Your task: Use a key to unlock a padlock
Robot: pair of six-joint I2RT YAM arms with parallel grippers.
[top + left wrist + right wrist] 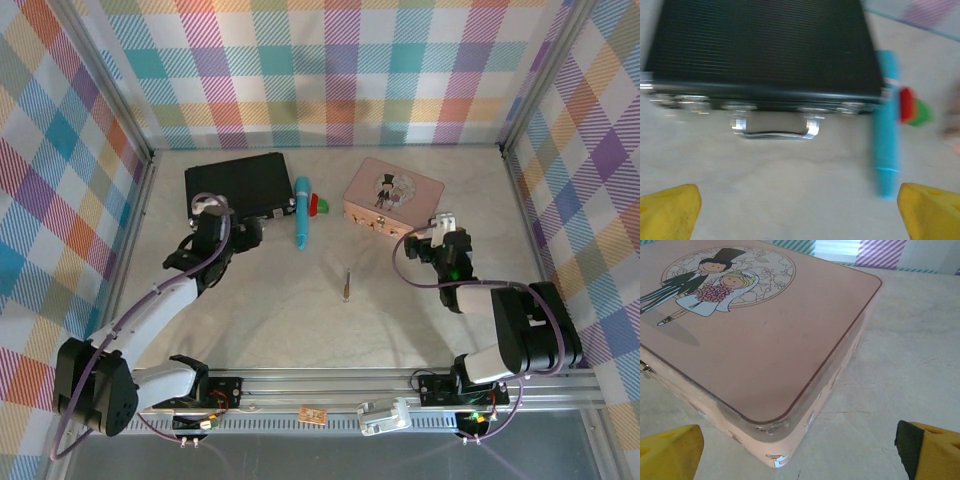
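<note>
Fingers (670,212) of left gripper (799,215) and right gripper (800,452) spread wide, apparently empty.

bright, even overhead light, with faint soft shadows on the table (300,320) in front of the black case (238,182). the top view is sharp, though the key (346,285), right of the case, is too small to resolve. the left wrist view is motion-blurred, smearing the case and the blue pen (887,130) to its right.

Black case (760,45); pink tin (765,340), bride-groom cartoon; blue pen (887,135), red-green object beside it; pastel plaid walls (340,70); left claw (800,212) fingertips (670,210) yellow.
</note>
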